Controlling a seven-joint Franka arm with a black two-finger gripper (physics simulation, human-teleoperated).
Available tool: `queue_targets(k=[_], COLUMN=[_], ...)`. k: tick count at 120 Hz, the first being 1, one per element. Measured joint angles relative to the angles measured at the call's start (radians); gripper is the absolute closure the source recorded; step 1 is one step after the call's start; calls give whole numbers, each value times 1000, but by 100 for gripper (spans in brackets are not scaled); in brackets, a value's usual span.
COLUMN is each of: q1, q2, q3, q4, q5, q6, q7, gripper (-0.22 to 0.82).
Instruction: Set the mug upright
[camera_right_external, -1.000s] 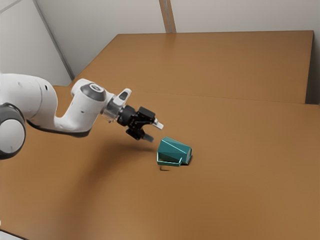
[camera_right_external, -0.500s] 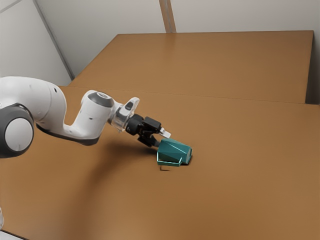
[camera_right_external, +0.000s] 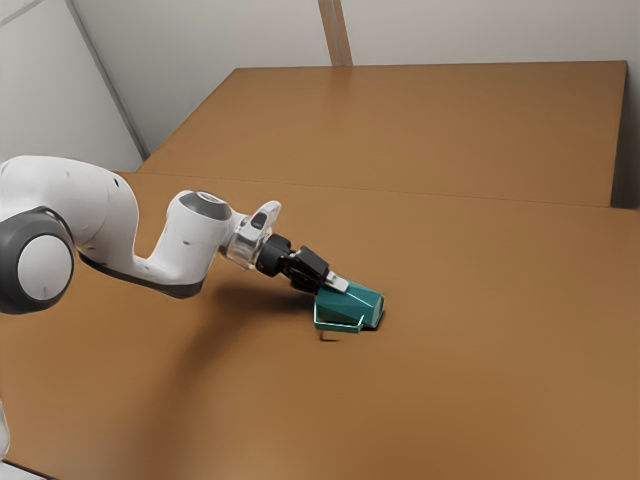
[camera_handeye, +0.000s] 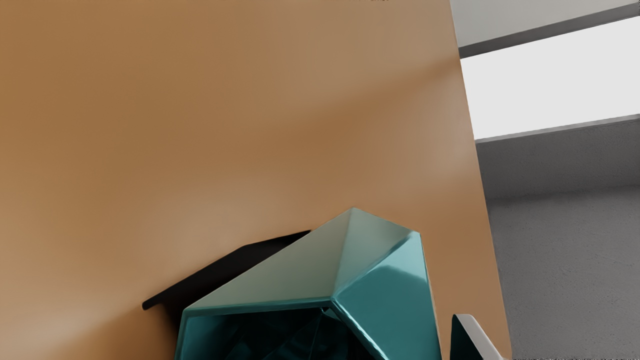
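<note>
Mug (camera_right_external: 352, 304) on its side, mouth toward the exterior view's left; my gripper (camera_right_external: 330, 287), nearly closed there, holds nothing. Judged step: grasping; next, close, then tip upright.

Mug (camera_right_external: 352, 305): one, teal, near
Mug handle (camera_right_external: 340, 329): one, on the mug's near side
Robot arm (camera_right_external: 188, 248): one, white, at the exterior view's left
Gripper (camera_right_external: 330, 284): one, black, at the arm's end
Brown surfaces: two in the exterior view, one near (camera_right_external: 480, 370), one far (camera_right_external: 430, 130)
Wall strip (camera_right_external: 335, 32): one, brown, far
</note>
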Motion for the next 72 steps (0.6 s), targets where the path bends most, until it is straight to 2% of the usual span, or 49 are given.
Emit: queue_targets(k=[37, 72], q1=[2, -1], q2=[-10, -48], q3=[-12, -19], q4=[5, 6], q5=[-10, -3], q6=[0, 4], q7=[56, 79], gripper=[72, 77])
